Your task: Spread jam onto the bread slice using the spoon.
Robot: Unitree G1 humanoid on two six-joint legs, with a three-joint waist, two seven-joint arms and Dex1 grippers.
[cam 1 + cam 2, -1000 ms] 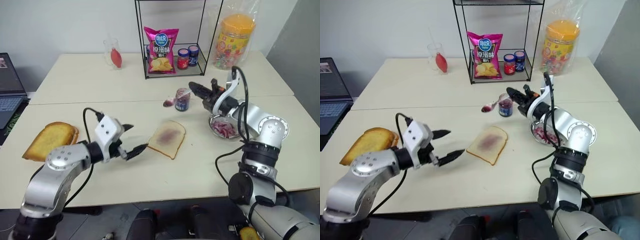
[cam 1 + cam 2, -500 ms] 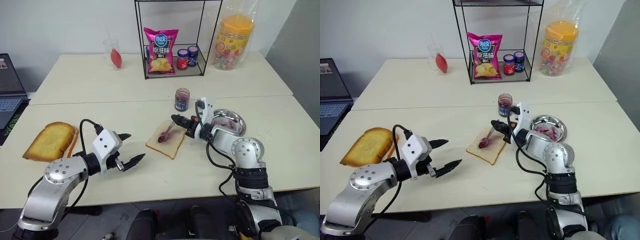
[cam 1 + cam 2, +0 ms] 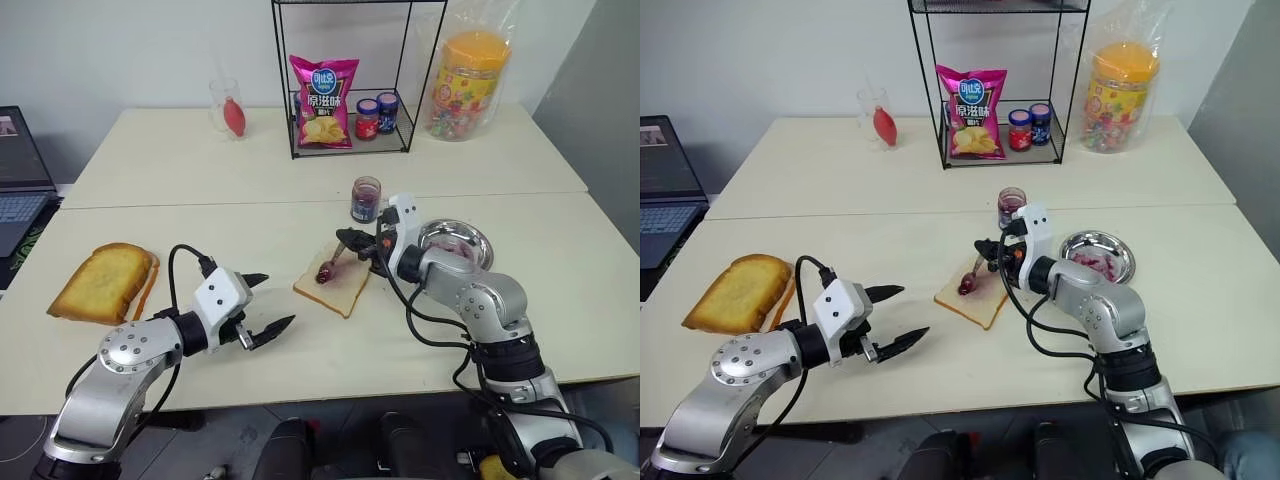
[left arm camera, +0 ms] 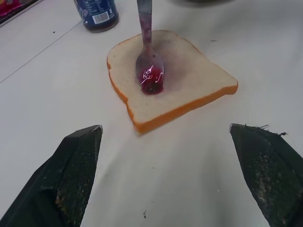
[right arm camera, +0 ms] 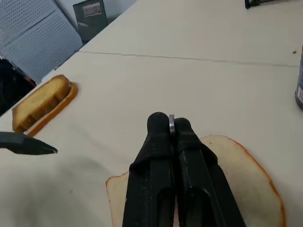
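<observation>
The pale bread slice (image 3: 336,286) lies on the table in front of me, with a purple stain at its centre. My right gripper (image 3: 346,238) is shut on the handle of the slim silver spoon (image 4: 147,56). The spoon slants down so that its bowl rests on the middle of the slice. Glossy dark jam (image 4: 151,84) sits in and under the bowl. The jam jar (image 3: 365,199) with the blue label stands just behind the slice. My left gripper (image 3: 268,302) hovers open and holding nothing to the left of the slice, its fingers pointing at it.
A darker toasted slice (image 3: 100,283) lies at the left. A metal bowl (image 3: 455,243) with pink pieces sits right of the right gripper. At the back stand a wire rack (image 3: 343,75) with chips and two small jars, a candy jar (image 3: 462,80) and a glass (image 3: 228,108). A laptop (image 3: 20,170) is far left.
My right gripper swung from beside the jam jar down and to the left, rolling its wrist, and brought the spoon's bowl onto the bread. The left gripper stayed open and sank a little.
</observation>
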